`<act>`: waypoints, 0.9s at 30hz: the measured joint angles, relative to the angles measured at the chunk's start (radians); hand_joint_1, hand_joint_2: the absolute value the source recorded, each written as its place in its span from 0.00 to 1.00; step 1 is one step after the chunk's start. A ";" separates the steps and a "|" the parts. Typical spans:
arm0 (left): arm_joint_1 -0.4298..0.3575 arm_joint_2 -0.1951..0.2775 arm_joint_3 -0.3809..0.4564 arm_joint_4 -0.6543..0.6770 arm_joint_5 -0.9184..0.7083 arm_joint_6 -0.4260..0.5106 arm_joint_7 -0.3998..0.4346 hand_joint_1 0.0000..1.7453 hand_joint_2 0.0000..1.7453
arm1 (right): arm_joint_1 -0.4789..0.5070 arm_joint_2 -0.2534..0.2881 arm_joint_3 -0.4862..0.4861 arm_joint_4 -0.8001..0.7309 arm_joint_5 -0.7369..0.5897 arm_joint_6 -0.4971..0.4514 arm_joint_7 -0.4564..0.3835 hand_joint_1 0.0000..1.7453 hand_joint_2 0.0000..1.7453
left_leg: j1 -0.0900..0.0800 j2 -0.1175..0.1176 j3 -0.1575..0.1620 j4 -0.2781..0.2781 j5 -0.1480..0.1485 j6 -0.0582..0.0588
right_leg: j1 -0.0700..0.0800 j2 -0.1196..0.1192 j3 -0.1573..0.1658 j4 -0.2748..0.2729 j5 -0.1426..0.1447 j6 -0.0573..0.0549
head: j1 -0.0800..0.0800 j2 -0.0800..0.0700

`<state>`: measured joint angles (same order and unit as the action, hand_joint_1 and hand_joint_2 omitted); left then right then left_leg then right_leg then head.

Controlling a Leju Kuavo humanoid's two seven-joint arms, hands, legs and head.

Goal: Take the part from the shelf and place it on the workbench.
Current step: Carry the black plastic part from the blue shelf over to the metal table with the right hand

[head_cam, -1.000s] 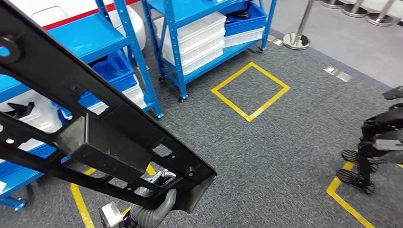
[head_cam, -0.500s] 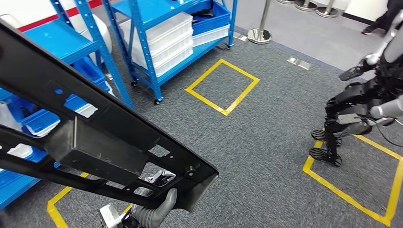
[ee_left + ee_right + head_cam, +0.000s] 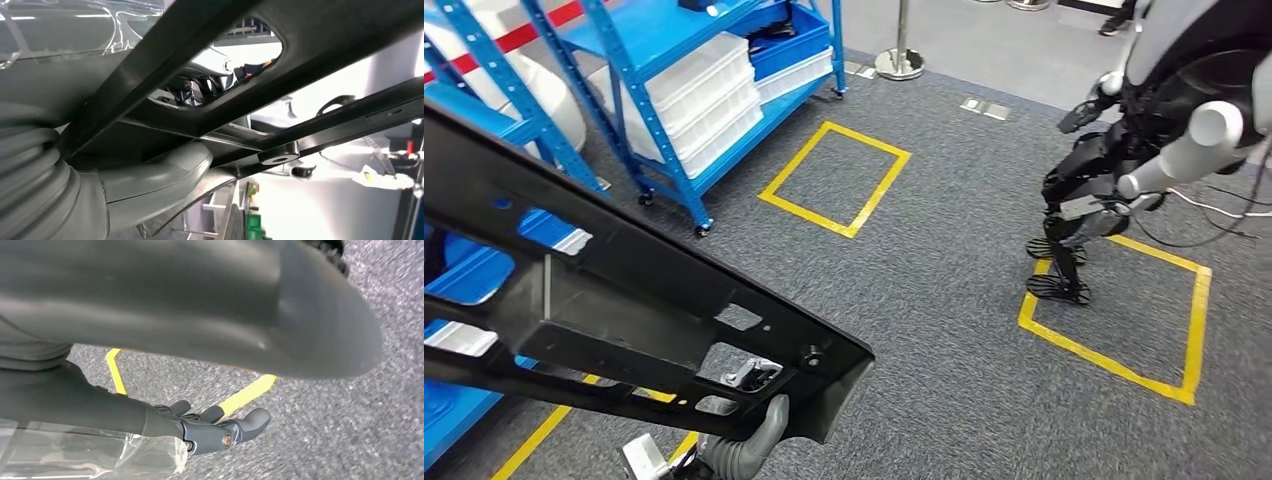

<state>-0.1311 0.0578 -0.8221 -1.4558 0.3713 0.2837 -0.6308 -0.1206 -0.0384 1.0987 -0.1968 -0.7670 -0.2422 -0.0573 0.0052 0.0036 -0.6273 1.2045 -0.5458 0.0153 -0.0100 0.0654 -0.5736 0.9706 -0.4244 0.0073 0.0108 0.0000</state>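
So the robot's carrying the part (image 3: 614,300), a long black plastic frame with cutouts, slung across its front and well clear of the blue shelf (image 3: 674,90). The left hand (image 3: 759,440) holds it from underneath at the near end, thumb hooked up against the rim. In the right wrist view the fingers (image 3: 220,427) sit empty over the carpet, with some clear plastic wrap bunched at the wrist. The left hand (image 3: 150,175) is pressed up against a bar of the frame, thumb lying along it, so I'd call that holding, though its fingers are hidden.

No surface in sight from here, just grey carpet with yellow tape squares (image 3: 834,180).

What worries me: another robot (image 3: 1114,170) stands beyond the part's near end, on a taped square. The part is long and sticks out, so a turn that way could clip it. That plastic wrap at the wrist looks slippery, but it's clear of the grip.
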 joint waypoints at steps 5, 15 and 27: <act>0.029 0.008 0.033 0.000 0.040 0.011 -0.021 1.00 1.00 | -0.006 0.006 0.002 0.000 0.021 0.000 0.012 0.00 0.00 | -0.004 -0.085 0.112 -0.253 0.096 0.017 | -0.003 0.060 -0.013 0.001 0.012 0.018 | 0.000 0.000; 0.053 0.016 0.066 0.000 0.049 0.010 -0.025 1.00 1.00 | 0.003 0.007 0.002 0.000 -0.003 0.000 0.014 0.00 0.00 | -0.001 0.051 0.110 -0.267 0.111 0.035 | -0.006 -0.057 -0.114 0.255 -0.110 0.051 | 0.009 0.000; 0.058 0.017 0.082 -0.006 0.055 0.017 -0.028 1.00 1.00 | -0.013 0.007 0.002 0.000 -0.001 0.000 0.025 0.00 0.00 | 0.003 0.017 0.006 -0.008 -0.035 -0.011 | 0.001 -0.054 0.002 0.008 -0.017 -0.002 | 0.005 0.000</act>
<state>-0.0735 0.0747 -0.7399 -1.4618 0.4266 0.3006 -0.6588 -0.1337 -0.0314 1.1006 -0.1972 -0.7684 -0.2422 -0.0325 0.0078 0.0206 -0.6210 1.1962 -0.5810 0.0041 -0.0087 0.0113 -0.5712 0.9787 -0.4414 0.0052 0.0154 0.0000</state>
